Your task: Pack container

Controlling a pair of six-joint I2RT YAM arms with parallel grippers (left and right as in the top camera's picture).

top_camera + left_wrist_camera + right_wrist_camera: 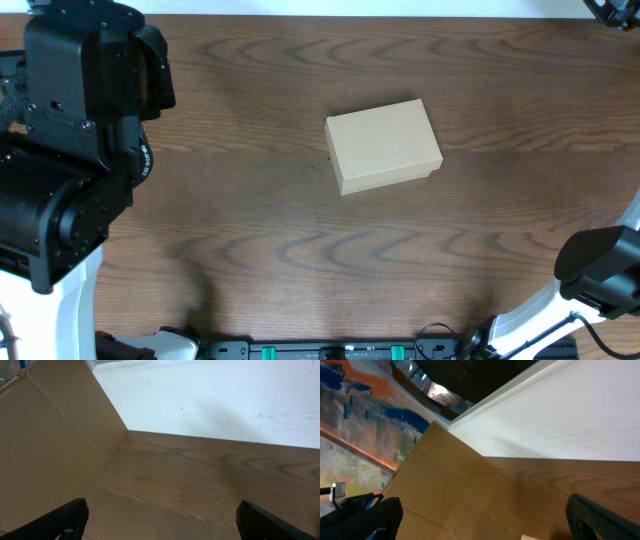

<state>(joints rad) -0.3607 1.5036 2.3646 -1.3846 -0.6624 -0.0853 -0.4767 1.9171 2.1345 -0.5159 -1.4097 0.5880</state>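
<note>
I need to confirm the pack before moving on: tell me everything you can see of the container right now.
The container is a small rectangular box of plain tan-brown cardboard, no print showing. Its lid is shut flat, so the inside is hidden. It lies flat near the middle of the dark wooden table, turned slightly askew to the table's edges; its top and a narrow strip of the near side show. Only the table touches it.
</note>
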